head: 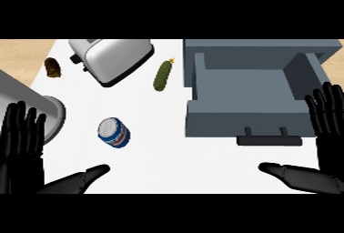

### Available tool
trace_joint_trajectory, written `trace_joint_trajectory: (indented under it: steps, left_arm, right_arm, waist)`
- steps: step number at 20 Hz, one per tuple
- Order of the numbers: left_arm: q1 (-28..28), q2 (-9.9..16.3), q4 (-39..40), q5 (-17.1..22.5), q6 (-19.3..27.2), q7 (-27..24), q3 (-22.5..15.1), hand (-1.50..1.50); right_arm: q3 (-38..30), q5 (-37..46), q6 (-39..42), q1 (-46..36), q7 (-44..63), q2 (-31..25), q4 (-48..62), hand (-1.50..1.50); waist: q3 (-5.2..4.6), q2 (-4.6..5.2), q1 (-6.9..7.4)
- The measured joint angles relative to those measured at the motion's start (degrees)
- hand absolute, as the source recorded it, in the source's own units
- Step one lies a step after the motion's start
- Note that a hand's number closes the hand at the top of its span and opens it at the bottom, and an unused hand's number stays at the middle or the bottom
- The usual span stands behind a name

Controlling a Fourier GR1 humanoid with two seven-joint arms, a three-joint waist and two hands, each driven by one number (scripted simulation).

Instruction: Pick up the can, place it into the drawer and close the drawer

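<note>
White surface (168,150); can (113,132) untouched at nine o'clock of open drawer (252,86). Left hand (23,145), right hand (328,123) spread wide, empty. Pickup not begun: reach for can next.

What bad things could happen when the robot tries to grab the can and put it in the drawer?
The blue-and-white metal can looks to be standing upright, so it might tip over when touched. The green cucumber lies near the open grey drawer and might get knocked. Both black hands, left and right, are open, the left one near the can.
</note>
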Motion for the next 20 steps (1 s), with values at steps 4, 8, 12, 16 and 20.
trace_joint_trajectory:
  steps: [4, 8, 12, 16, 20]
  left_arm:
    - [-0.6, -0.1, -2.9, -2.7, 1.3, 6.4, 0.1, -1.50]
    - [-1.0, 0.0, -2.4, -4.1, 3.3, 7.2, -1.7, -1.50]
    - [-1.8, 0.0, 1.1, -2.9, 3.7, 5.6, -1.0, -1.50]
    - [-4.2, -0.2, 5.2, -4.2, 7.6, 6.4, -4.1, -1.50]
    - [-3.9, -0.3, 10.4, -3.0, 10.0, 2.8, -5.8, -1.50]
  right_arm:
    - [0.5, 1.1, -1.0, 0.2, 2.0, 0.6, -0.8, -1.50]
    - [-2.0, -1.0, 0.6, 0.8, 1.7, -0.5, -0.1, -1.50]
    - [-2.4, -0.8, 0.5, 0.7, 1.7, -0.3, -0.2, -1.50]
    - [-2.4, -1.0, 1.3, 1.6, 2.4, -0.3, -1.7, -1.50]
    - [-4.0, -2.5, 2.7, 3.0, 0.7, -0.6, -1.6, -1.50]
  waist:
    - [-0.03, -0.04, -0.06]
    - [-0.05, -0.06, -0.13]
    - [-0.07, -0.05, -0.14]
    - [-0.08, -0.06, -0.24]
    - [-0.09, -0.05, -0.27]
